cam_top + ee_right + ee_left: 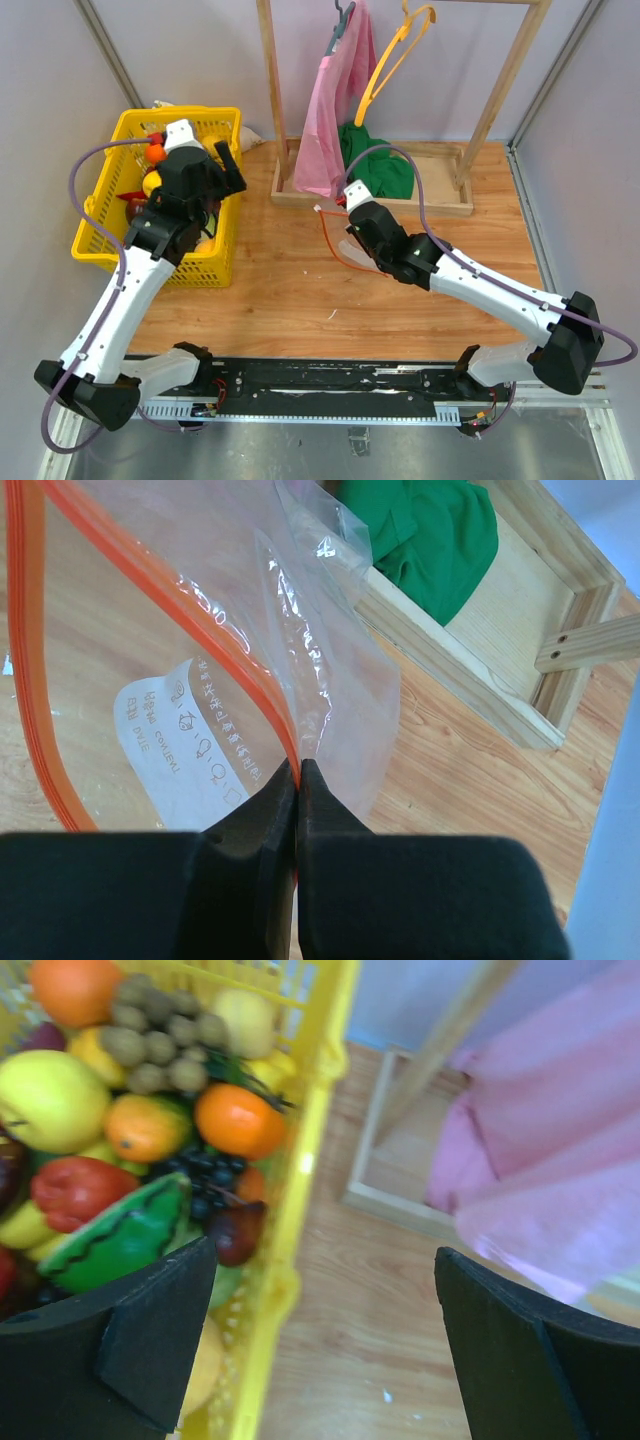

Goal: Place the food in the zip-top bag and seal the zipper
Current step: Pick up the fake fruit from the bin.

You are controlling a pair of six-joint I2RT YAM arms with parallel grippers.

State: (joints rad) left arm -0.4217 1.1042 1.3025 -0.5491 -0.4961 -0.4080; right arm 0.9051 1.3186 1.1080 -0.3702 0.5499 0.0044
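At the far left corner of the table sits a yellow basket heaped with the food; I can pick out an orange and a red apple among the pile. The left gripper hangs over the basket's right rim, its jaws spread wide and holding nothing.

Near the middle of the table, toward the far edge, the clear bag is lifted partly off the wood. The right gripper has its jaws pinched together on the bag's mouth edge, right at the orange zipper. The zipper is unsealed and curves away in an open loop. A white label shows through the plastic.

Just beyond the bag, along the far edge, stands a wooden rack with a pink garment hanging from it and a green cloth bunched on its base.
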